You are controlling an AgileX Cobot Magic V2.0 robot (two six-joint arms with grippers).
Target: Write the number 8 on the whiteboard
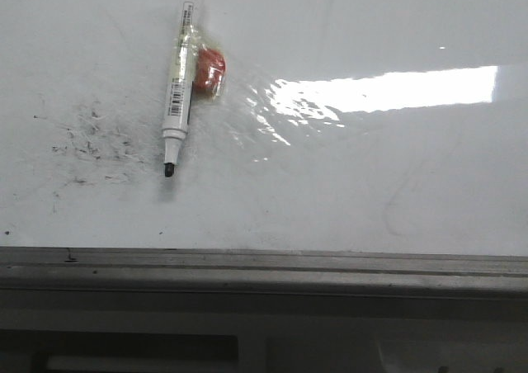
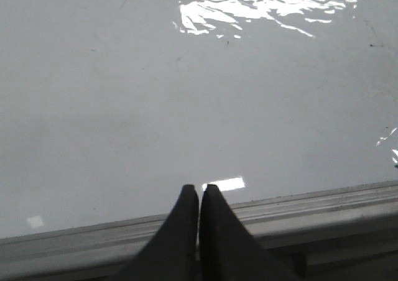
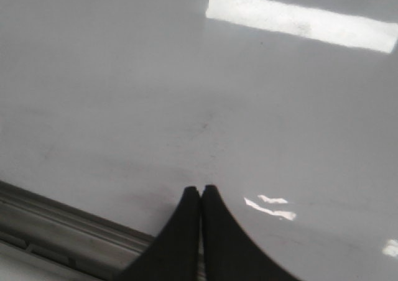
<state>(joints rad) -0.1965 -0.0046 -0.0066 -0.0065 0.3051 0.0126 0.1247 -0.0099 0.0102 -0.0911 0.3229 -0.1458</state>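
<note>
Nothing is written yet: whiteboard [image 1: 371,191] shows only grey smudges [image 1: 91,142], no 8. Marker [image 1: 179,92] lies uncapped on it, ungrasped. Left pincer [image 2: 199,197] and right pincer [image 3: 200,197] are pressed closed, empty.

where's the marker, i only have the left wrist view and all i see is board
Observer: The marker lies uncapped on the whiteboard, left of centre in the front view.
Operator: anything drawn yet
Observer: No 8; only grey smudge specks left of the marker's tip.
Operator: is the right tool holding anything
Observer: No, the right tool is shut and empty over bare board.
</note>
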